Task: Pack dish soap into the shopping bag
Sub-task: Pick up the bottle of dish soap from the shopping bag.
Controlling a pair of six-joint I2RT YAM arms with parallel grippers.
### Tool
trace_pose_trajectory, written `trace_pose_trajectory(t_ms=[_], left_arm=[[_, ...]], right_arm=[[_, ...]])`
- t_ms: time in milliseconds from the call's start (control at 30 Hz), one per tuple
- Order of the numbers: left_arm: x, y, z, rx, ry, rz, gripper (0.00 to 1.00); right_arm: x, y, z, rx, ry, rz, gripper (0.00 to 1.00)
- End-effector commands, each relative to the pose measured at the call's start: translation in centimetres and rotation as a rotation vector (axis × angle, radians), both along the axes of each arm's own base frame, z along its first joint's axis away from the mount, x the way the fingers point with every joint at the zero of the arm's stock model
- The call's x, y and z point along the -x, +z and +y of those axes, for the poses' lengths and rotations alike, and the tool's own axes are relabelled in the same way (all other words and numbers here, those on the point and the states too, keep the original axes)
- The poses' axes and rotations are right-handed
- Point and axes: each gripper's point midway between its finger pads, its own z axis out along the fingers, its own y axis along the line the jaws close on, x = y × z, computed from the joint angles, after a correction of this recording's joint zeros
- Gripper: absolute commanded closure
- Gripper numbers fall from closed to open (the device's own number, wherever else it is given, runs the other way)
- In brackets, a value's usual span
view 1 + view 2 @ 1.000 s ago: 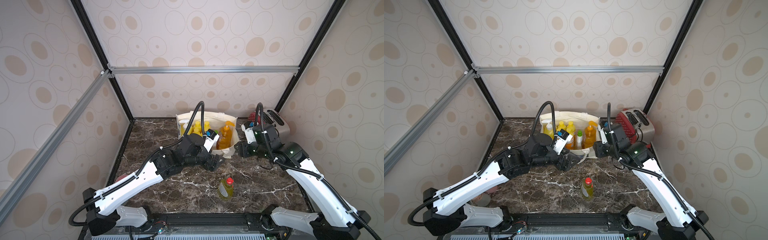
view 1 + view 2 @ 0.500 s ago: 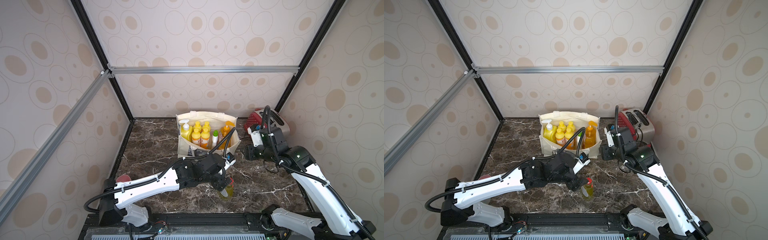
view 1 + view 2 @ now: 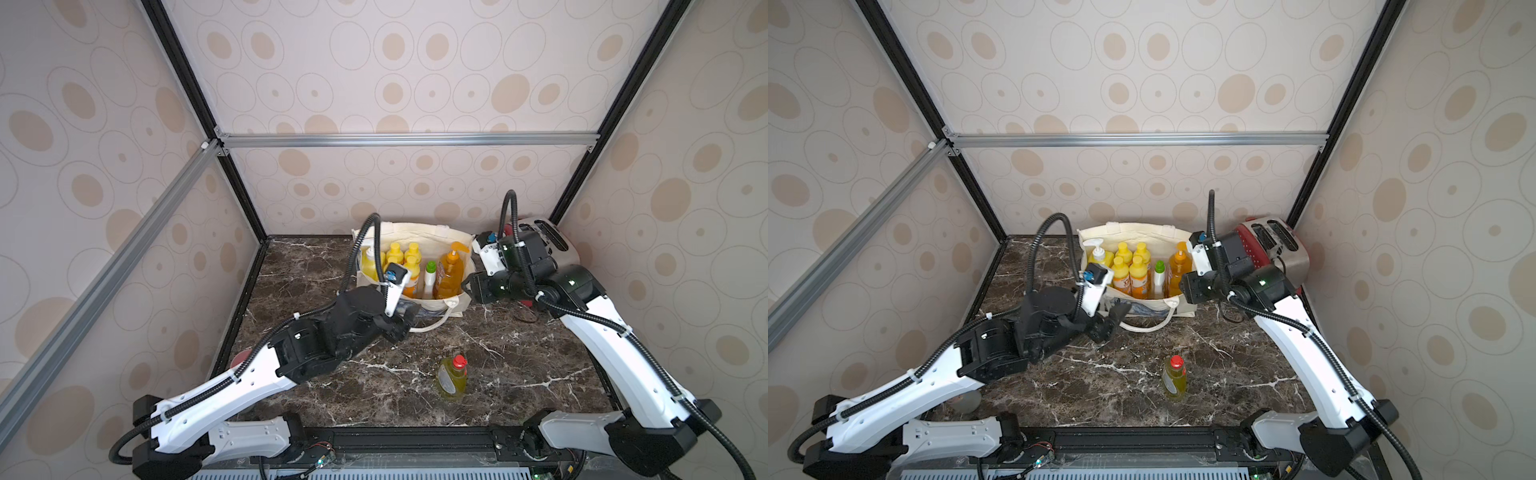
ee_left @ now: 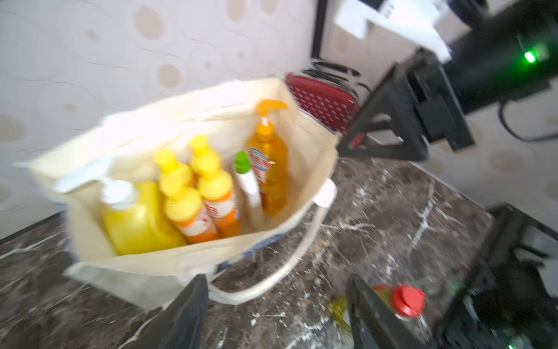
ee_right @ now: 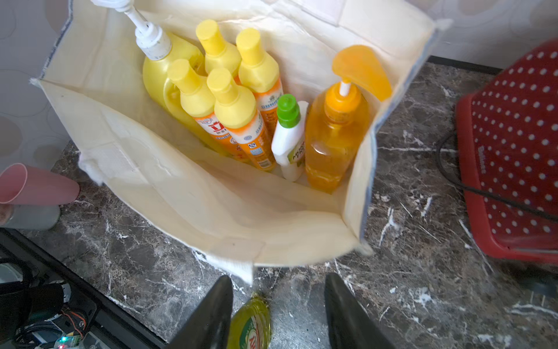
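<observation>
The cream shopping bag [image 3: 415, 232] [image 5: 211, 196] stands open at the back of the table. Inside stand several dish soap bottles: small orange yellow-capped ones [image 5: 232, 102], a big yellow white-pump one [image 3: 1100, 255], an amber orange-pump one [image 5: 335, 136] and a white green-capped one [image 5: 290, 136]. A yellow-green red-capped bottle [image 3: 452, 376] [image 4: 406, 299] stands alone near the table's front. My left gripper [image 3: 405, 322] [image 4: 277, 305] hovers open and empty at the bag's front left, by its rope handle [image 4: 287, 266]. My right gripper [image 3: 469, 289] [image 5: 279, 305] is open and empty at the bag's right side.
A red toaster [image 3: 544, 245] [image 5: 513, 151] with a black cord [image 5: 483, 193] sits at the back right, close behind my right arm. A pink cup [image 5: 36, 184] lies at the table's left edge. Patterned walls close in three sides.
Half a second ago my left gripper was down by the red-capped bottle; it is now back at the bag's front, empty. The right gripper moved left again to the bag's side.
</observation>
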Motion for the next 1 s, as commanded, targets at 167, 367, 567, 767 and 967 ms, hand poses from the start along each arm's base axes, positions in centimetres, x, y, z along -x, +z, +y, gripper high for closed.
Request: trace_pose_trajectory(t_ms=[167, 367, 567, 767, 967], left_arm=[[-4.8, -2.6, -2.7, -0.086, 0.085, 0.071, 0.29], [-5.6, -5.4, -4.0, -0.047, 0.039, 0.151, 0.34], [-4.4, -6.8, -4.0, -0.032, -0.010, 0.181, 0.38], [-3.9, -7.3, -3.7, -0.035, -0.022, 0.187, 0.38], [-3.9, -5.8, -1.0, -0.016, 0.065, 0.140, 0.40]], right_arm=[[-6.3, -0.7, 4.5, 0.058, 0.069, -0.012, 0.54], [-10.6, -4.2, 6.0, 0.139, 0.051, 0.022, 0.59], [-13.2, -6.7, 6.1, 0.220, 0.014, 0.037, 0.58], [-14.6, -8.0, 6.0, 0.264, -0.014, 0.035, 0.56], [-14.8, -9.4, 6.7, 0.275, -0.002, 0.061, 0.59]])
